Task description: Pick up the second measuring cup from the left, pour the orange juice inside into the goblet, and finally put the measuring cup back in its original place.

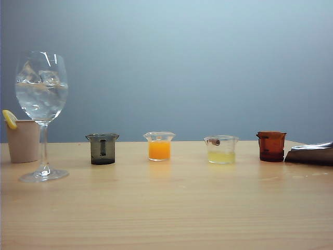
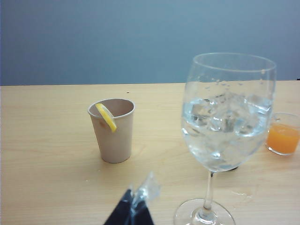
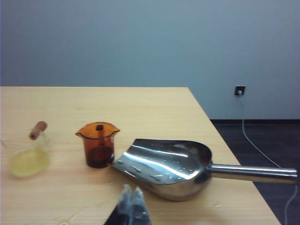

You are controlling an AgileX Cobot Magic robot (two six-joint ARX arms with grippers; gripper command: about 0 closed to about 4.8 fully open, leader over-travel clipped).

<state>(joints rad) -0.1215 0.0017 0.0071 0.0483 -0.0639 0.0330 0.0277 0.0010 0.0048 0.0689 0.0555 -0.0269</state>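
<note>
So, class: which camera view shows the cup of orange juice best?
The exterior view: the second measuring cup stands whole, unblocked, with orange juice inside. The left wrist view catches it cut off at the frame edge beside the goblet. The right wrist view misses it.

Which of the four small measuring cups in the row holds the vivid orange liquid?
The small clear flared-rim measuring cup, second from the left, between the smoky dark-grey cup and the clear cup of pale yellow liquid.
</note>
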